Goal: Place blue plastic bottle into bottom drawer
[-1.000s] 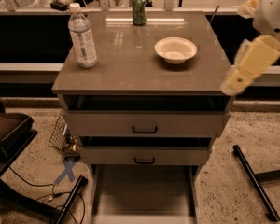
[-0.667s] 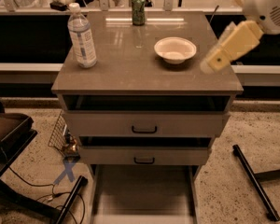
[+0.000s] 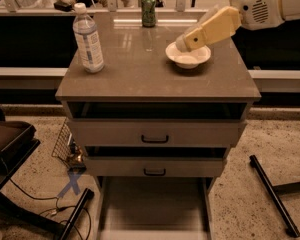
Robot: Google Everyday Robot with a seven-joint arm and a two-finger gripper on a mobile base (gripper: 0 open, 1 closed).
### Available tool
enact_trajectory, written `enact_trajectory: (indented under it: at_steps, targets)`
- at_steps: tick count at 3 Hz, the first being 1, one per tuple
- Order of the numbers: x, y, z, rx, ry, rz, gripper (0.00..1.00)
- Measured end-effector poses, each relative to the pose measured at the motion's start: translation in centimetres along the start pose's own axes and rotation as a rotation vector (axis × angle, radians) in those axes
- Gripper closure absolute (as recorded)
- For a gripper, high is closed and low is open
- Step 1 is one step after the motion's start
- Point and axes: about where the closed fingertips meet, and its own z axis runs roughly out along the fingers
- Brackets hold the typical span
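The blue plastic bottle [image 3: 88, 39], clear with a white cap and a pale label, stands upright at the front left of the brown cabinet top [image 3: 140, 76]. The bottom drawer [image 3: 152, 204] is pulled out at floor level and shows a flat grey floor with nothing in it. My cream arm reaches in from the upper right. Its gripper [image 3: 182, 43] hangs just over the white bowl [image 3: 188, 59], well to the right of the bottle and apart from it.
A green can [image 3: 148, 10] stands at the back middle of the top. Two drawers with black handles [image 3: 155, 139] sit slightly open above the bottom drawer. A black bar [image 3: 272, 196] lies on the floor at right. A black stand and cables [image 3: 20, 184] are at left.
My arm has swung left from the cabinet's right edge to above the white bowl. The bottle, can and drawers have not moved.
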Motion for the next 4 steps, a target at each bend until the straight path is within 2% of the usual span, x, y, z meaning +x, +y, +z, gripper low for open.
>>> enact_trajectory:
  at_steps: [1, 2, 3, 4]
  targets:
    - [-0.3, 0.1, 0.3, -0.004, 0.005, -0.002, 0.0]
    - [-0.8, 0.7, 6.6, -0.044, -0.018, 0.016, 0.0]
    - [-1.6, 0.9, 15.9, -0.059, -0.079, 0.075, 0.0]
    - [-2.4, 1.2, 28.3, -0.017, -0.186, 0.145, 0.0]
